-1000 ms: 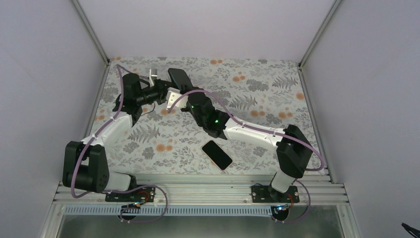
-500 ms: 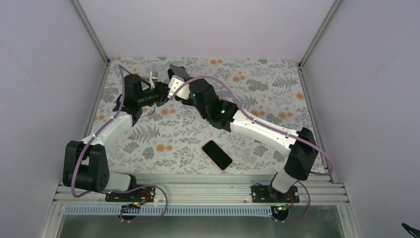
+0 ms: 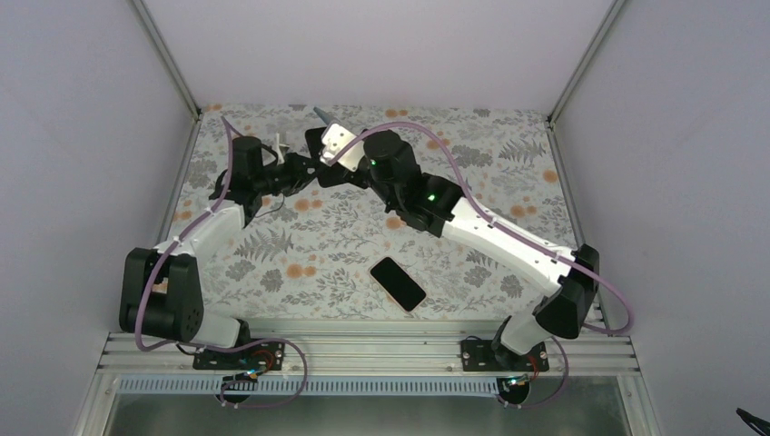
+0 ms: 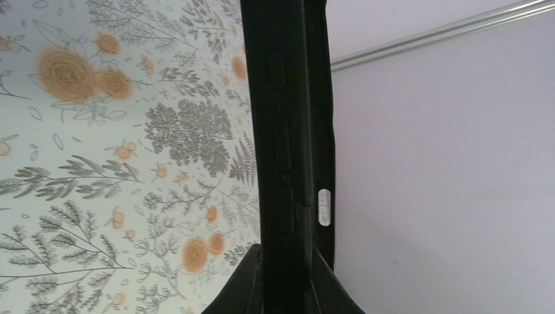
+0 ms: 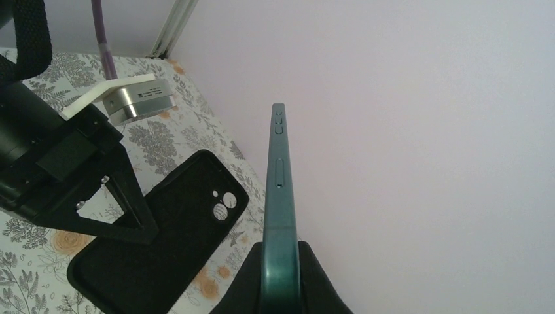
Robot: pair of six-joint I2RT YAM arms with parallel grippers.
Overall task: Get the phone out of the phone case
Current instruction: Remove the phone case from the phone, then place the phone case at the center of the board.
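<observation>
Over the flowered bench point(image 3: 508, 163), the left tool point(image 4: 286, 261) pinches the black case point(image 5: 163, 229) by its edge. The right tool point(image 5: 280, 252), clamped on the green phone point(image 5: 280, 183), has pulled it clear since a second ago, so removal looks complete. A spare handset point(image 3: 398, 283) lies nearer the arm bases.

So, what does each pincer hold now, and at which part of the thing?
Left pincer: the black phone case, pinched across its flat faces near an edge. Right pincer: the green phone, pinched across its faces at the end nearest the wrist.
</observation>
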